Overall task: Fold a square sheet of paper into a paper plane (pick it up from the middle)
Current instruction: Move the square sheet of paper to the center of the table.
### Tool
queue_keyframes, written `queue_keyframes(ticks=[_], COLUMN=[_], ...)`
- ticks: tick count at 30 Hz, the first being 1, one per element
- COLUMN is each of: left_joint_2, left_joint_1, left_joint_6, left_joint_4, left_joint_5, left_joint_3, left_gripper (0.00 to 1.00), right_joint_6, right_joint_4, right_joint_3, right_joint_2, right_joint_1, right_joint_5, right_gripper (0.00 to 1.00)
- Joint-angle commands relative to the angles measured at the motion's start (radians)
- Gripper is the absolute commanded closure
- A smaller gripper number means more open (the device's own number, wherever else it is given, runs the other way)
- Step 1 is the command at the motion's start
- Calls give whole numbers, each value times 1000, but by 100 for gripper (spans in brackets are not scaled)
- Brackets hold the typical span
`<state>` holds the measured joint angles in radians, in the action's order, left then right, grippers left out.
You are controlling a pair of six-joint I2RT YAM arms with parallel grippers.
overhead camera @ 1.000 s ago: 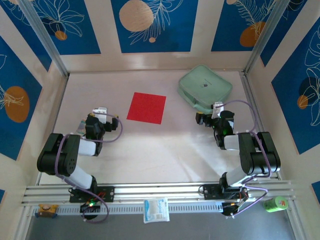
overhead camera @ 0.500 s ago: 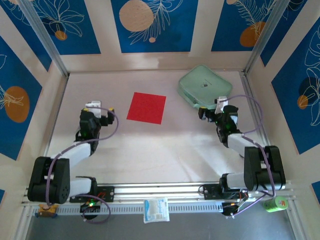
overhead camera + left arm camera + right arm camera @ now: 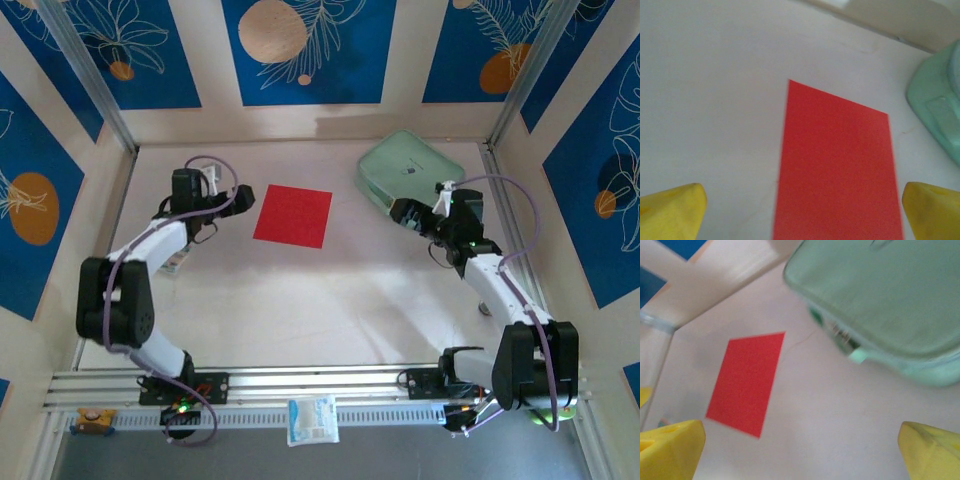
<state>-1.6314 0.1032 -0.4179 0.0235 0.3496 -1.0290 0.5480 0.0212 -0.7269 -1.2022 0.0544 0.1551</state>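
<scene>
The left gripper (image 3: 230, 200) hovers just beside the left edge of the square sheet of paper (image 3: 293, 215), its jaws spread wide and empty. The sheet lies flat and unfolded on the table (image 3: 300, 300), apart from the mint-green case (image 3: 410, 175). The right gripper (image 3: 402, 213), equally wide open and holding nothing, sits by the case's near edge; the blurred wrist view leaves contact uncertain. A clean pickup likely means descending over the sheet's middle, pinching gently so the paper bows instead of sliding.
</scene>
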Motion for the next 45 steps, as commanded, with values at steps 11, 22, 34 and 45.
queue_keyframes(ticks=[11,22,34,45], left_joint_2=[-437,-528,-384,-13], left_joint_1=[200,263,338,440], left_joint_6=[39,-2,-42,-197], left_joint_4=[-496,-501,-413,-226], left_joint_5=[78,50,-48,-163], left_joint_3=[-539,-549,-248,129], left_gripper=[0,0,0,0], right_joint_6=[186,251,282,329], right_joint_4=[50,28,60,100], right_joint_3=[32,66,87,131], right_joint_2=[-58,-79,-50,14], right_joint_1=[173,213,270,344], right_joint_5=[33,34,14,-51], right_gripper=[1,1,1,1])
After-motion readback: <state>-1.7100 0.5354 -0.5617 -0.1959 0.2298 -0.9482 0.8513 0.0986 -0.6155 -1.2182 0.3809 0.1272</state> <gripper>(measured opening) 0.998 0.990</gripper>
